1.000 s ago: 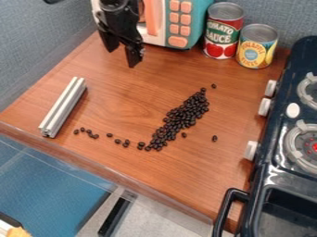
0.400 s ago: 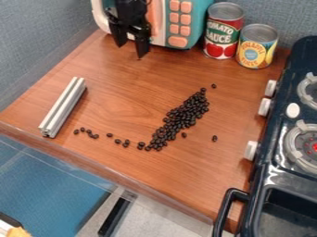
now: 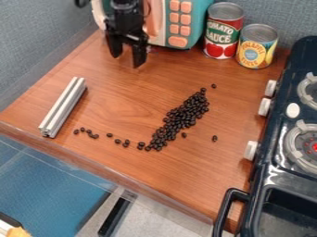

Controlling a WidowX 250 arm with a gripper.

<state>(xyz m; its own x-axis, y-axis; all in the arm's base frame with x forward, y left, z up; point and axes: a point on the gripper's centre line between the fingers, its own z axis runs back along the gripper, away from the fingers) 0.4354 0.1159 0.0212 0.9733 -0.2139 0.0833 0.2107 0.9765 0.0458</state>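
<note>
Dozens of black beans (image 3: pixel 180 115) are spread across the wooden counter (image 3: pixel 123 97), well apart from the empty gripper (image 3: pixel 127 60), its fingers parted wide near the toy microwave (image 3: pixel 199 18), and might be scattered over the front edge (image 3: pixel 105 170) by a low, fast sweep.

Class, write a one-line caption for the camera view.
The gripper, open and empty, hangs before a toy microwave, with dark beans strewn across the wooden counter.

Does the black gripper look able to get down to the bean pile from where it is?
Probably yes: the gripper hangs open behind the bean pile, with only bare wood visible between them.
</note>
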